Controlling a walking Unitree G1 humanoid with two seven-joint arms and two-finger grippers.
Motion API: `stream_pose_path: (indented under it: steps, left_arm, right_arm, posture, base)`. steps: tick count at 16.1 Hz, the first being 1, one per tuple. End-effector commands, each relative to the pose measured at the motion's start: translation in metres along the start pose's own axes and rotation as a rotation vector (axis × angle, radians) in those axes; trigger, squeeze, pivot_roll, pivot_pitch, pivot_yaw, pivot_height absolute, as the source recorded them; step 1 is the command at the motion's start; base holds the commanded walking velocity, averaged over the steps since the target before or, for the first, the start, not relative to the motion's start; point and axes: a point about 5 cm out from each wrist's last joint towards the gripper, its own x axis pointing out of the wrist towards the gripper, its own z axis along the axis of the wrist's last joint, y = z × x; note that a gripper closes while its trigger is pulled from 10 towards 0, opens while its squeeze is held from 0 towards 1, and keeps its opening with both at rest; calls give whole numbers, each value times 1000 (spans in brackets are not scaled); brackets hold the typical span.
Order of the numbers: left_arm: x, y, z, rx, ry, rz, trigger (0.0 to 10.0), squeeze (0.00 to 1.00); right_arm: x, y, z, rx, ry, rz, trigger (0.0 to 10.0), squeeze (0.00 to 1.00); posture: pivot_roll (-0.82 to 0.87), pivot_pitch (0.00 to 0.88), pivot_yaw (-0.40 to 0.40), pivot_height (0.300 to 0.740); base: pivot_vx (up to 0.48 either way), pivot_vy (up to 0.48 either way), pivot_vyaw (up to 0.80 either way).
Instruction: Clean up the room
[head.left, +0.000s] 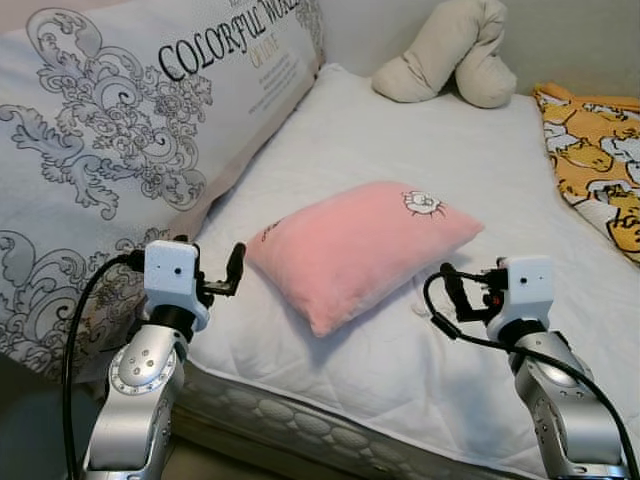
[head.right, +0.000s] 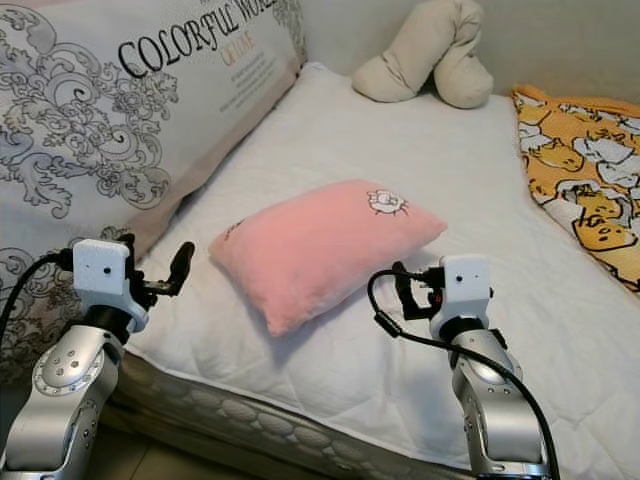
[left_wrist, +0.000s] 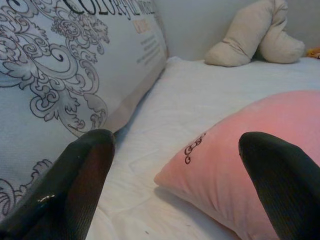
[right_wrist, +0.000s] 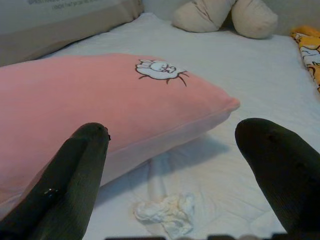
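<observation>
pink pillow (head.left: 360, 250) beside crumpled tissue (right_wrist: 167, 212)

The bed (head.left: 400, 150) is covered in white quilted fabric. On its middle lies a plain pink pillow (head.left: 355, 250) with a small white animal figure outlined in black near one corner. Beside the bed leans a large pale grey cushion (head.left: 130, 130) with dark grey scrollwork and black lettering. Behind the pillow sits a beige plush (head.left: 455, 55); a yellow-orange cartoon-printed blanket (head.left: 595, 160) lies farther aside.
</observation>
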Motion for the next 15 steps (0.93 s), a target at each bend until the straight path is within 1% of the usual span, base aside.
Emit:
stream_pose_path:
  steps: [1,2,4,7,11,13,14,15]
  left_arm:
    - [0,-2,1,5,7,-18,10000,0]
    - [0,-2,0,5,11,-18,10000,0]
    - [0,-2,0,0,13,-17,10000,0]
    - [-1,-2,-2,-7,24,-18,10000,0]
    - [-3,-3,-2,-4,21,-23,10000,0]
    - [-7,-4,-5,-21,34,-36,10000,0]
    - [-11,-14,-10,-53,53,-139,10000,0]
    - [-12,-18,-8,-43,34,-189,10000,0]
  right_arm:
    - [0,-1,-1,3,14,-5,10000,0]
    - [0,-1,-1,2,16,-4,10000,0]
    - [0,0,-3,31,30,3,10000,0]
    - [-1,1,-7,-4,68,3,10000,0]
    - [-4,1,-8,1,70,12,10000,0]
    - [-7,0,-11,16,84,-7,10000,0]
    - [-6,-5,-18,-2,135,-44,10000,0]
    - [-1,-7,-22,-12,150,-58,10000,0]
  posture:
    - [-72,0,8,740]
    - [-72,0,7,740]
    - [-70,0,6,740]
    - [-70,2,2,740]
    - [-71,0,-1,740]
    - [-81,0,1,740]
    - [-79,3,-10,740]
    - [-80,15,-8,740]
  base:
    - [0,0,0]
    - [0,0,0]
    - [0,0,0]
    - [0,0,0]
    - [0,0,0]
    - [0,0,0]
    - [0,0,0]
    - [0,0,0]
